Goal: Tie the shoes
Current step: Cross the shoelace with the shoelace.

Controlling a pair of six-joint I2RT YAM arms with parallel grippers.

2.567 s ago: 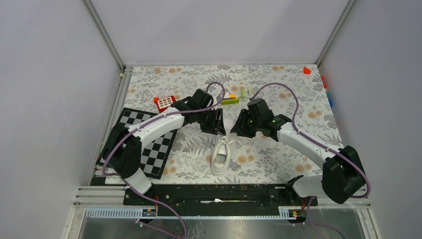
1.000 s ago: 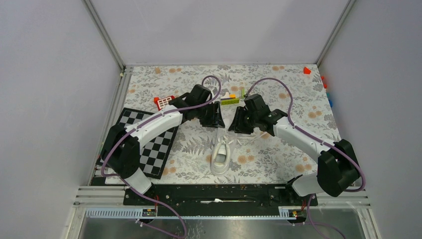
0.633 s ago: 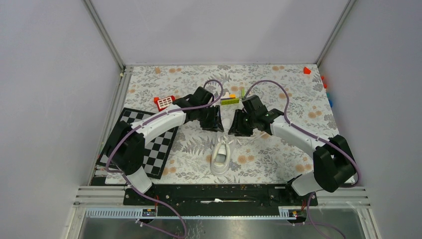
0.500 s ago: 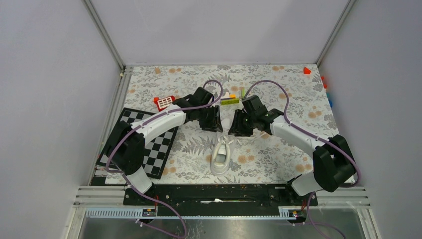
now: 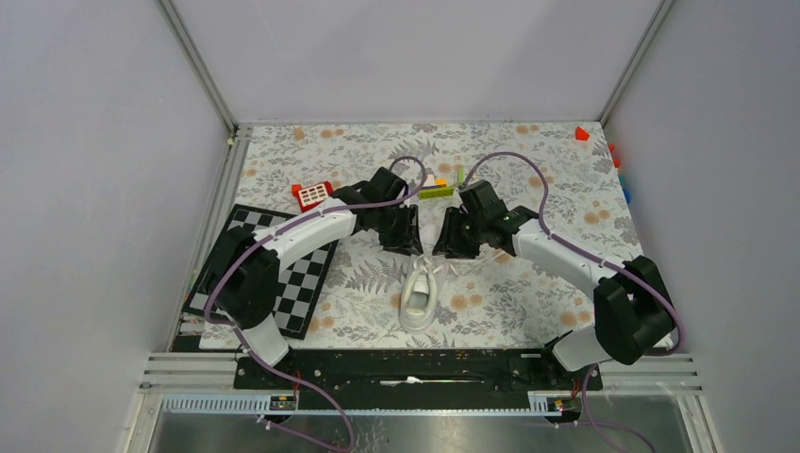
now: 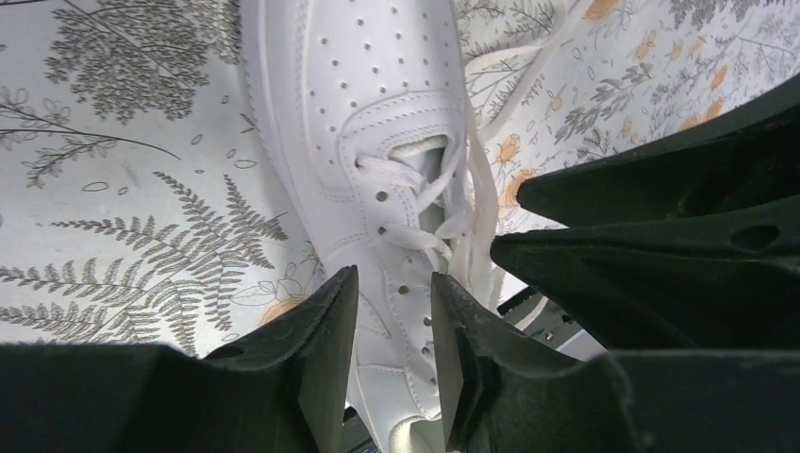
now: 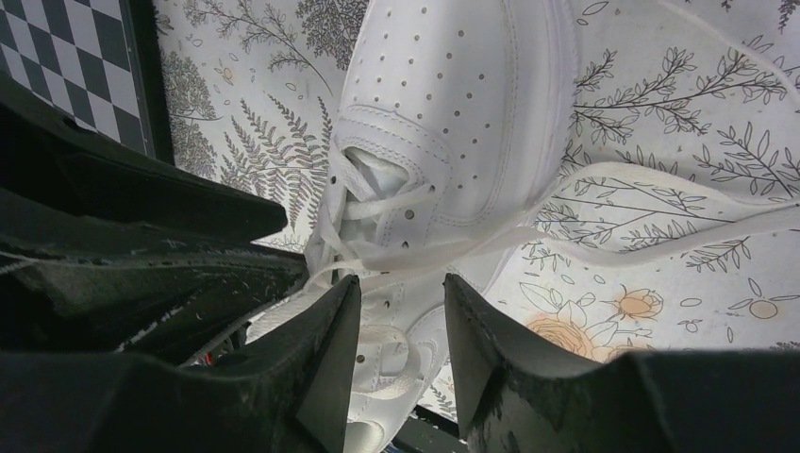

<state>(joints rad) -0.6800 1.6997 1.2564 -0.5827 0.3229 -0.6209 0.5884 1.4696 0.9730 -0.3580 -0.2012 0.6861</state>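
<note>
1. Near the middle of the flowered table cover (image 5: 528, 302), the white sneaker (image 5: 418, 293) stands sole down with its laces (image 6: 476, 179) untied; I take it as the landmark.
2. Left gripper (image 6: 393, 283): over the sneaker's far end, on its left side. Its fingers stand a narrow gap apart with nothing between them; I see the eyelet row through the gap.
3. Right gripper (image 7: 401, 288): over the same end, on its right side, close beside the left one. Its fingers are likewise parted. One lace passes just beyond the tips; I cannot tell whether it touches them.
4. That lace trails rightward from the sneaker across the cover.
5. Chessboard (image 5: 283, 274): left of the sneaker, well apart.
6. Red toy (image 5: 312, 194) and coloured blocks (image 5: 436, 187): beyond the sneaker, behind both grippers.
</note>
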